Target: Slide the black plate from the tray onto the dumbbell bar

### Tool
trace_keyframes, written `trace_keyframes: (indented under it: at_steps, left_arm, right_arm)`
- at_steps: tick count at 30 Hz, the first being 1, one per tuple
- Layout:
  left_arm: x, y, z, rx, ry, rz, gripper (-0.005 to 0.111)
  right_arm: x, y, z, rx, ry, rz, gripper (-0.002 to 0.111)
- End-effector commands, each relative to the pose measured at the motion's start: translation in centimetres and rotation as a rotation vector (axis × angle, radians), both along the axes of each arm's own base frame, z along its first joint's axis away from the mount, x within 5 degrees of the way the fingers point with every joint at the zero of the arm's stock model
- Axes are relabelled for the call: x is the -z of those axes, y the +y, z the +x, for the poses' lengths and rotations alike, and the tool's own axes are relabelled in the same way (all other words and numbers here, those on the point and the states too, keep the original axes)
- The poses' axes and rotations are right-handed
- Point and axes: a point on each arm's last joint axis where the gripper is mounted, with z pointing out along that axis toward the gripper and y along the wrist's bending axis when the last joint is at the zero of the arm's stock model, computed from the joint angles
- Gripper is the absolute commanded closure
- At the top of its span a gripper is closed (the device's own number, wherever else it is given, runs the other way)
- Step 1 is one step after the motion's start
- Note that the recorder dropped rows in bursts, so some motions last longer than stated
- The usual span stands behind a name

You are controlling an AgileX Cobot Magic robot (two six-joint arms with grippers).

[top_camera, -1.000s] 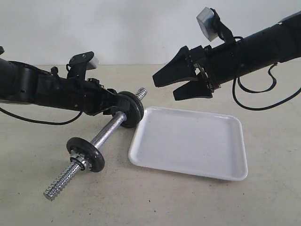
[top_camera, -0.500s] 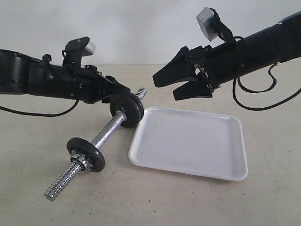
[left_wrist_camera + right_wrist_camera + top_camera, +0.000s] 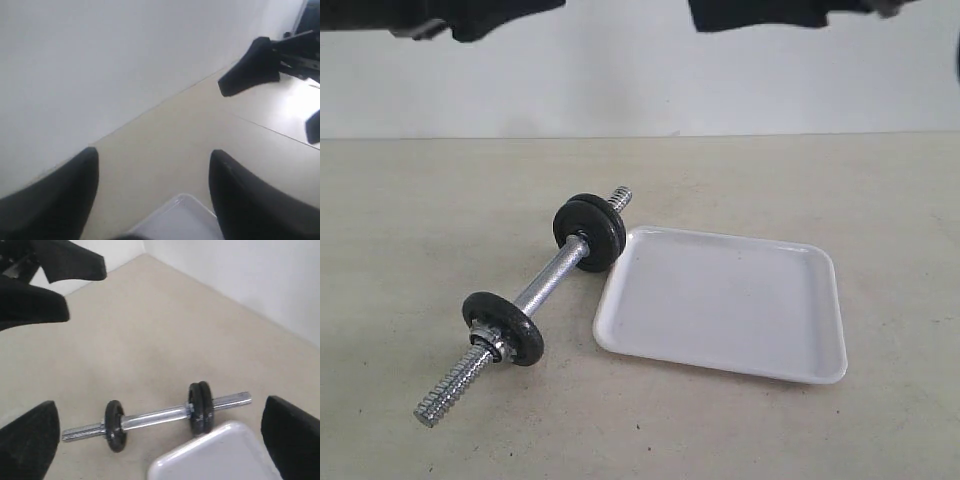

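The dumbbell bar (image 3: 548,278) lies on the beige tabletop left of the white tray (image 3: 720,300), which holds nothing. Two black discs sit side by side on the bar's far end; the outer one is the black plate (image 3: 605,228) (image 3: 206,406). A disc with a silver nut (image 3: 505,327) is near the bar's other end. My left gripper (image 3: 155,195) is open high above the tray's corner (image 3: 175,220). My right gripper (image 3: 160,440) is open well above the bar (image 3: 150,416) and tray (image 3: 225,455). Neither holds anything.
Only dark bits of the left arm (image 3: 470,15) and right arm (image 3: 760,12) show at the exterior view's top edge. The right gripper's fingers (image 3: 250,67) appear in the left wrist view, the left gripper's fingers (image 3: 50,270) in the right wrist view.
My left gripper has drawn back from the plate on the bar. Both arms have risen almost out of the top of the exterior view. Bar, discs and tray have not moved.
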Motion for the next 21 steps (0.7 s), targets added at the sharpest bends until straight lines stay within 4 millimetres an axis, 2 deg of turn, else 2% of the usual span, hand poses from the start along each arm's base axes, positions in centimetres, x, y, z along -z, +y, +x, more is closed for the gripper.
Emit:
trace_keyframes:
  at_steps: [1,6,10,16,21]
  left_arm:
    - [-3.4,0.4,-4.6,0.131,-0.149,0.019,0.047]
    - [-6.4,1.4,-10.1,0.204,-0.246,-0.045,0.047]
    - [-8.4,2.6,-14.7,0.219,-0.338,-0.087,0.047]
    - [-9.6,4.1,-20.6,0.255,-0.411,-0.104,0.052]
    - [-9.6,5.0,-24.3,0.284,-0.443,-0.098,0.058]
  right_arm:
    - [-4.7,-1.8,-5.7,0.072,-0.236,-0.095,0.004]
    - [-8.3,-3.3,-13.1,0.129,-0.432,-0.107,0.004]
    - [-9.8,-4.4,-19.1,0.162,-0.571,-0.101,0.004]
    - [-9.9,-5.5,-27.4,0.149,-0.699,-0.089,0.004]
    - [-9.0,-6.1,-32.2,0.121,-0.781,-0.092,0.004]
